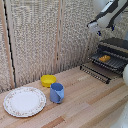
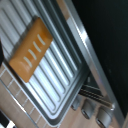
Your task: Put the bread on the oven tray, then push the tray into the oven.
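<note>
The bread [image 1: 104, 58] is a small orange-brown oblong lying flat on the oven pan [image 1: 114, 62], which sticks out of the oven's [image 1: 116, 44] front opening. In the wrist view the bread [image 2: 31, 49] rests toward one end of the ribbed pan [image 2: 60, 70], with its slashed top up. My clamp [image 1: 97, 29] hangs in the air above the oven, toward the exterior view's upper right, well clear of the bread. Its fingers are too small and blurred to show how they stand, and nothing is seen in them.
The oven's lowered door [image 1: 94, 71] juts over the wooden table [image 1: 85, 105]. A yellow bowl [image 1: 48, 80], a blue mug [image 1: 56, 92] and a round patterned plate [image 1: 24, 101] stand at the exterior view's left. Oven knobs [image 2: 95, 111] show beside the pan. A woven screen backs the scene.
</note>
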Motion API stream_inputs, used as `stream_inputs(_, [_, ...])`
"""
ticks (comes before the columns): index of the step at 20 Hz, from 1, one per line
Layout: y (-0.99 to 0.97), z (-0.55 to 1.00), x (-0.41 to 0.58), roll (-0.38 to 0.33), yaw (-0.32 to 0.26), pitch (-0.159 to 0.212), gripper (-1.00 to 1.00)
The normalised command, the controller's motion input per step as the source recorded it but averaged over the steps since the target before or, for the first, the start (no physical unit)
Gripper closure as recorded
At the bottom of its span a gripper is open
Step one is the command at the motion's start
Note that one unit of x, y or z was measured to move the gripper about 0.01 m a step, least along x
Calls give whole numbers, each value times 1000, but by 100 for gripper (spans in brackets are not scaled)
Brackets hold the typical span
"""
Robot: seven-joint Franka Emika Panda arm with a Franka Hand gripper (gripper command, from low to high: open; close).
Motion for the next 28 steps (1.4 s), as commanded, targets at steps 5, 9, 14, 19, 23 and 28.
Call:
stream_inputs(5, [290, 0, -183, -289, 102, 275, -100])
stream_inputs(9, [299, 0, -200, -287, 98, 282, -100])
stream_inputs(14, [497, -132, -82, -277, 51, 244, -100])
stream_inputs(19, [665, -437, 5, -294, 12, 145, -100])
stream_inputs(23, [561, -413, 0, -287, 56, 163, -100])
stream_inputs(28, [74, -398, 0, -236, 243, 166, -100])
